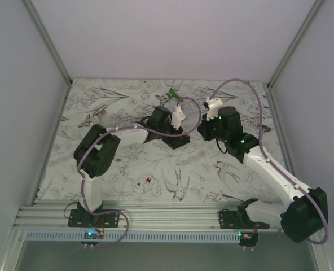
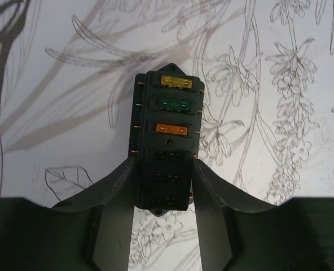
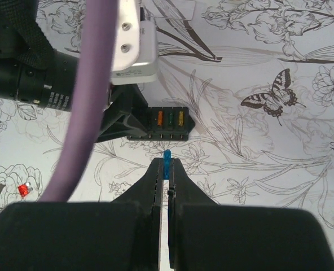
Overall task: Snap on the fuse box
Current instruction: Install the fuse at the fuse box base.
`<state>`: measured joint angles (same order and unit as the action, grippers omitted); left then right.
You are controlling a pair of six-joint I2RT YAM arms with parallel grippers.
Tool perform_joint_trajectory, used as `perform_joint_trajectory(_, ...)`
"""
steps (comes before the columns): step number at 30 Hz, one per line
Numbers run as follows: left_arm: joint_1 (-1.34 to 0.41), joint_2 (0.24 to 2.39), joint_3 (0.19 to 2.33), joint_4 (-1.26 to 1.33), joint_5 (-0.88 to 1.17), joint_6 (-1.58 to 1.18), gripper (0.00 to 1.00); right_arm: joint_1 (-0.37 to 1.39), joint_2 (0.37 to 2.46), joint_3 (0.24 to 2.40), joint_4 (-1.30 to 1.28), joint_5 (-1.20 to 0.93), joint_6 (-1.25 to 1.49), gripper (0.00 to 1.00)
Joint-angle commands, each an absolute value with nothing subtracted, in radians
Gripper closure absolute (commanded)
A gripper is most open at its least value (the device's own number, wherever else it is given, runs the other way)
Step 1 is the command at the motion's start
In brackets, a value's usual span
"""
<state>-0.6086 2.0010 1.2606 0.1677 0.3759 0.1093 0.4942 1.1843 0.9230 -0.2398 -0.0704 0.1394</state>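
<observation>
**Left gripper (image 2: 165, 169) holds fuse box (image 2: 166, 113); right gripper (image 3: 166, 169) pinches blue fuse (image 3: 166, 156)**

Left wrist view, centre frame: jaws closed on the box's long sides. A yellow fuse (image 2: 175, 82), green fuse (image 2: 172, 104) and orange fuse (image 2: 171, 129) sit in its upper slots. Right wrist view: a red fuse (image 3: 23, 190) lies lower left. At centre, the narrow jaws grip the blue fuse, below the box and apart from it.

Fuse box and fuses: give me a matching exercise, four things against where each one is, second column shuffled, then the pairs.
Things:
1. blue fuse
2. red fuse
3. orange fuse
4. fuse box

Places:
A. lying loose on the table
B. gripped between the left fingers
C. pinched between the right fingers
D. seated in the box, next to the green fuse

Pairs: 1-C, 2-A, 3-D, 4-B.
</observation>
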Motion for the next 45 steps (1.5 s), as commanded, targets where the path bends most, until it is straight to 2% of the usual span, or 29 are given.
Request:
perform_joint_trajectory(1,-0.618,1.925,1.171,0.119,0.407,0.101,0.62,0.488,1.176,0.912,-0.21,-0.106,0.165,1.0)
perform_joint_trajectory(17,-0.739,1.691,0.888,0.12,0.275,-0.076,0.57,0.599,1.21,0.822,-0.173,-0.112,0.226,1.0)
perform_joint_trajectory(21,-0.744,1.645,0.871,0.121,0.245,-0.103,0.44,0.609,1.213,0.806,-0.169,-0.106,0.236,1.0)
perform_joint_trajectory(24,-0.744,1.602,0.866,0.121,0.233,-0.125,0.32,0.625,1.217,0.805,-0.172,-0.106,0.236,1.0)
perform_joint_trajectory(29,-0.739,1.538,0.829,0.121,0.192,-0.205,0.26,0.689,1.25,0.811,-0.169,-0.103,0.247,1.0)
perform_joint_trajectory(38,-0.654,1.42,0.702,0.121,0.232,-0.529,0.29,0.813,1.343,0.823,-0.165,-0.037,0.281,1.0)
perform_joint_trajectory(45,-0.608,1.453,0.685,0.121,0.289,-0.691,0.44,0.864,1.397,0.841,-0.151,0.007,0.29,1.0)
